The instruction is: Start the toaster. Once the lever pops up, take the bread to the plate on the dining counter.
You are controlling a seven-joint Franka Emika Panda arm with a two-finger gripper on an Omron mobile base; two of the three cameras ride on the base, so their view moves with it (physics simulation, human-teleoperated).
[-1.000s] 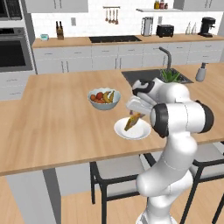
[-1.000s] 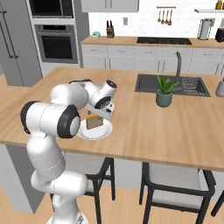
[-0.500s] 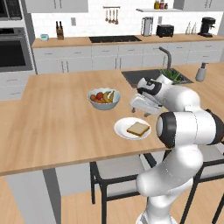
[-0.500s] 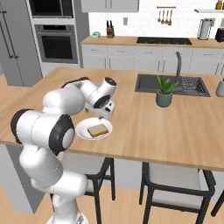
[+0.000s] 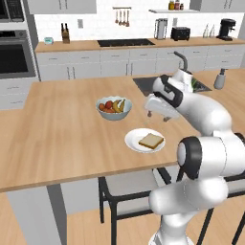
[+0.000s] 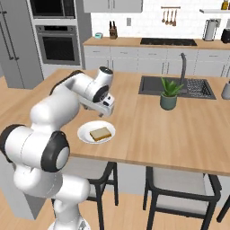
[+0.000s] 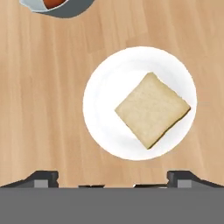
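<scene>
The bread (image 5: 151, 140) lies flat on the white plate (image 5: 132, 140) near the front edge of the dining counter (image 5: 62, 129). My gripper (image 5: 155, 113) hangs open a little above and behind the plate, holding nothing. From the right base the bread (image 6: 100, 133) rests on the plate (image 6: 85, 132) just below the gripper (image 6: 103, 111). Looking down from the hand, the slice (image 7: 152, 109) sits right of centre on the plate (image 7: 103, 109), with the gripper (image 7: 113, 177) spread wide, one fingertip (image 7: 41, 177) at each bottom corner. The black toaster (image 5: 180, 33) stands on the far back counter.
A bowl of fruit (image 5: 114, 107) stands just behind the plate to the left. A potted plant (image 6: 169, 95) and the sink (image 6: 193, 87) are on the island's right side. A coffee machine (image 5: 226, 28) is on the back counter. Stools stand under the near edge.
The gripper opened and let go of the slice, which went from tilted in the fingers to flat on the plate. The hand then lifted up and back from the plate.
</scene>
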